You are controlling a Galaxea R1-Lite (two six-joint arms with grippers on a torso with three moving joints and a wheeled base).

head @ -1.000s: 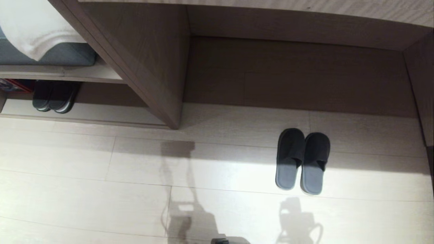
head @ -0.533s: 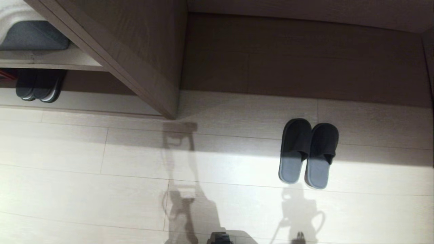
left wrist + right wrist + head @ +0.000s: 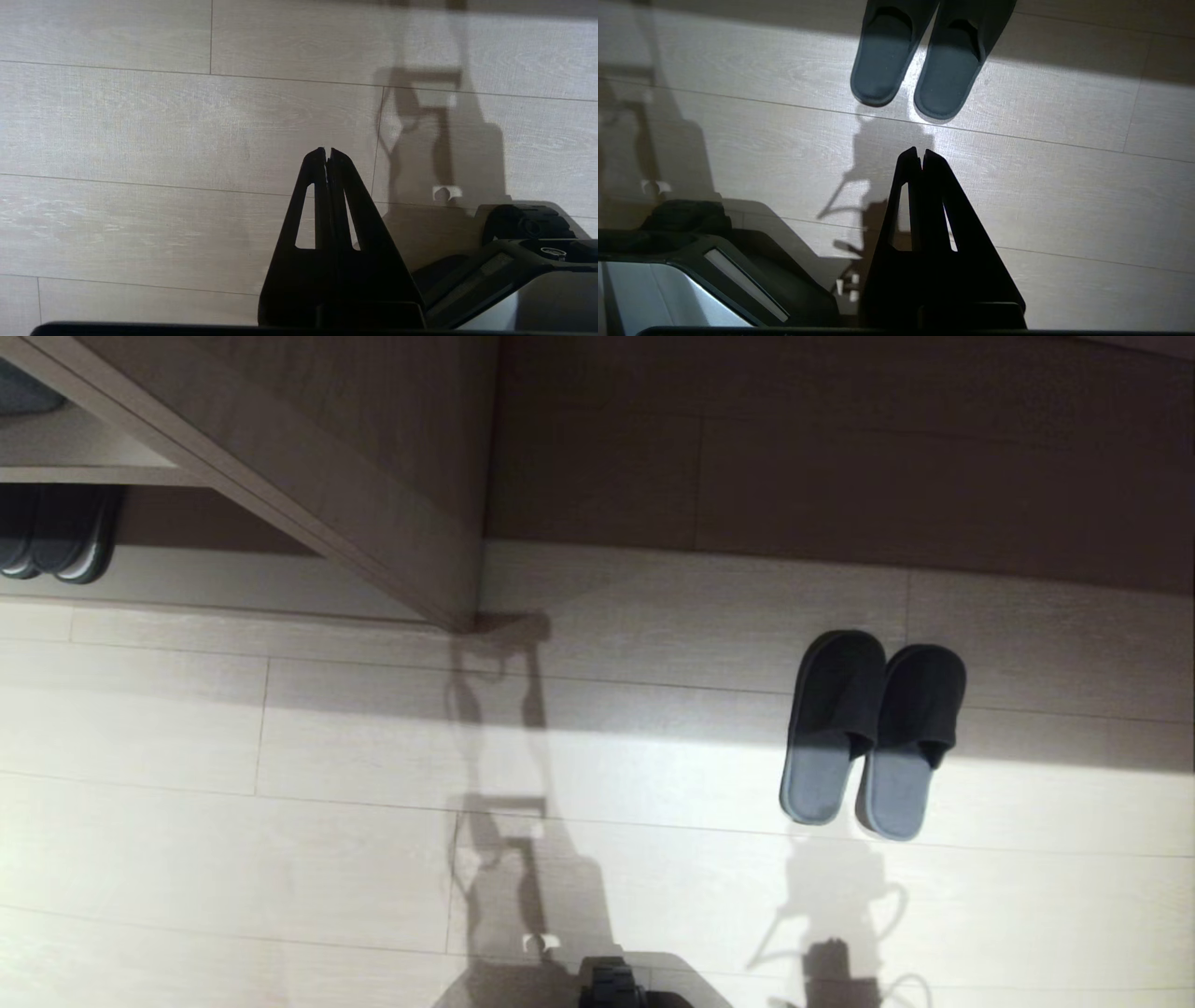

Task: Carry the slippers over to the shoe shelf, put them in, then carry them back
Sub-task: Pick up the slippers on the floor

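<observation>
The grey-blue slippers (image 3: 910, 747) lie side by side on the pale floor, toes toward the cabinet, half in its shadow. The shoe shelf's divider panel (image 3: 373, 495) stands at the upper left, with a low compartment on each side of it. Neither arm shows in the head view. In the right wrist view my right gripper (image 3: 921, 150) is shut and empty, hanging above the floor a short way behind the heels of the slippers (image 3: 948, 74). My left gripper (image 3: 327, 150) is shut and empty too, over bare floorboards.
A darker pair of slippers (image 3: 56, 537) sits in the low compartment at the far left, under a shelf board (image 3: 75, 457). My own base (image 3: 611, 985) shows at the bottom edge, and arm shadows fall across the floor.
The whole head view has slid upward, so the camera has tilted down; the cabinet top and white cloth have left the picture. The slippers have stayed in place on the floor.
</observation>
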